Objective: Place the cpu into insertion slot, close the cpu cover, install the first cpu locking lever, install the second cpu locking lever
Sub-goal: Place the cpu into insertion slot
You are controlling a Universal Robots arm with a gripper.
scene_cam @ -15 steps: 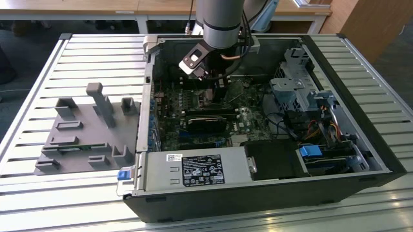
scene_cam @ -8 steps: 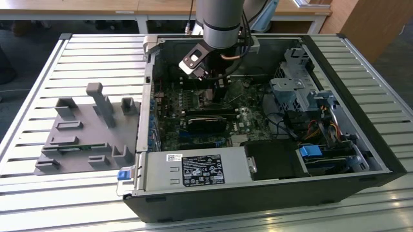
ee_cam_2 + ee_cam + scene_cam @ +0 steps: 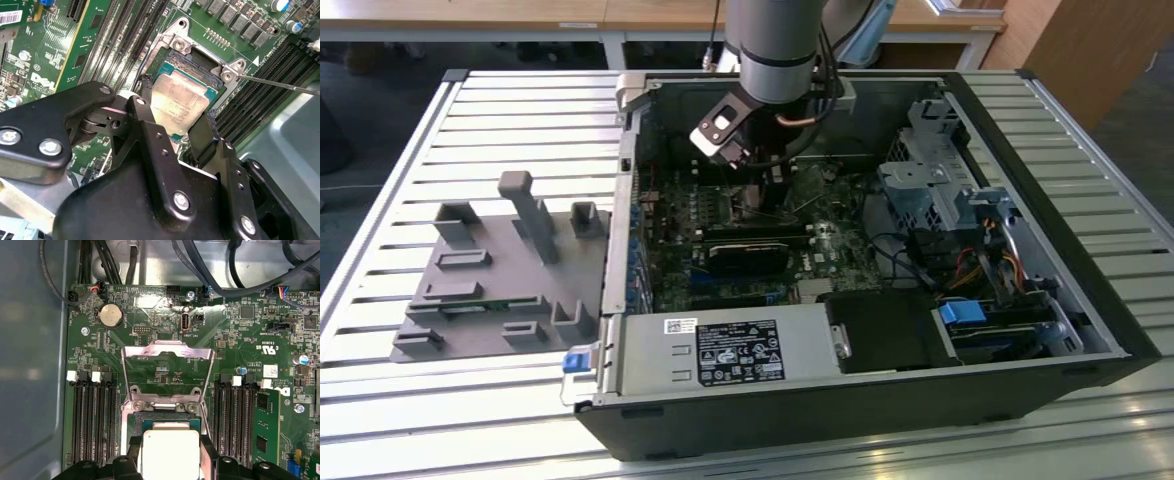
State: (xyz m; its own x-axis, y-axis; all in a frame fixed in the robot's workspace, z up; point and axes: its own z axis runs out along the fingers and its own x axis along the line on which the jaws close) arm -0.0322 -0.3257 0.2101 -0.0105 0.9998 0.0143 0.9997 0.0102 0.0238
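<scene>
Gripper (image 3: 175,107) is pinching the cpu (image 3: 177,102) by two opposite edges, with black fingers (image 3: 150,135) pressing on either side. It is holding the chip over the insertion slot (image 3: 194,67); I cannot tell whether it is seated. In the exterior view, the arm (image 3: 774,40) is reaching straight down into the far part of the open computer case (image 3: 854,400), its wrist pointing at the green circuit board (image 3: 240,340). In the first wrist view, the cpu cover (image 3: 167,351) is standing open, hinged up at the slot's edge.
</scene>
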